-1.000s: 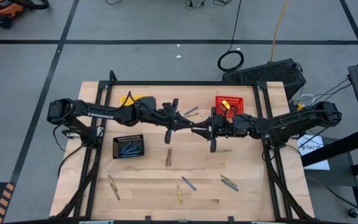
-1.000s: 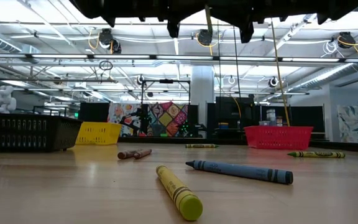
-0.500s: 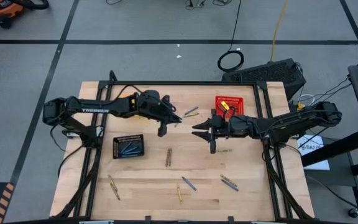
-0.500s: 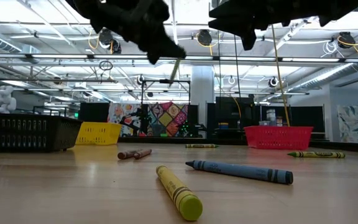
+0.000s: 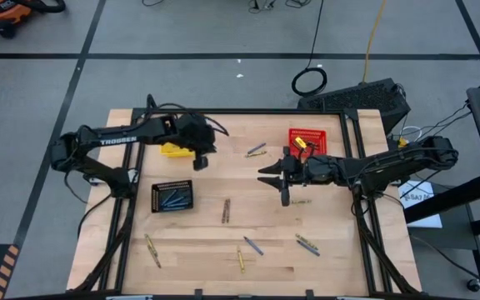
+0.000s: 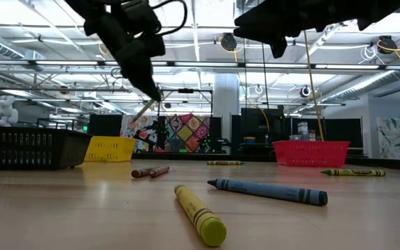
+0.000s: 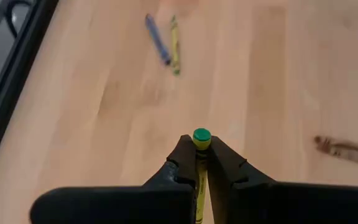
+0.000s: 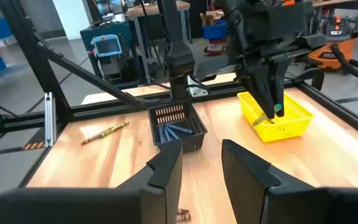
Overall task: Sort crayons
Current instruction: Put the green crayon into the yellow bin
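In the high view, the left gripper [image 5: 200,152] hangs at the upper left of the table, just at the yellow basket [image 5: 173,149], its fingers clamped on a yellow crayon [image 7: 201,138] whose green tip pokes out between the pads. It looks poised there to drop that stick in with its own colour. Below it sits the black basket [image 5: 172,197], already holding blue-grey crayons [image 8: 170,131]. Mid-table lies a brown-red pair [image 5: 227,209], with loose sticks along the lower edge [image 5: 152,250] and a blue-and-yellow pair [image 5: 256,150] higher up. The right gripper [image 5: 272,176] waits right of centre, fingers apart and empty, in front of the red basket [image 5: 317,137], probably free for the next pick.
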